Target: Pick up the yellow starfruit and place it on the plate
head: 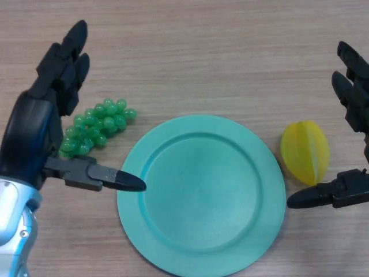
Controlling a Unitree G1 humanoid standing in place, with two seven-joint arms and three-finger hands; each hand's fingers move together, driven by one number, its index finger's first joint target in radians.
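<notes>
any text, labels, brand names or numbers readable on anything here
None. No words, labels, brands, numbers or signs show anywhere in the head view.
Plate: plain teal, no marking.
Starfruit: plain yellow, no sticker.
Grapes: no tag.
Left hand and right hand: black, no lettering visible.
Table: bare wood grain only.

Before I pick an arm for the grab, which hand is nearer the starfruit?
Right. The right hand is open around the starfruit, thumb just below it, fingers to its right. The left hand is open across the plate, beside the grapes.
</notes>
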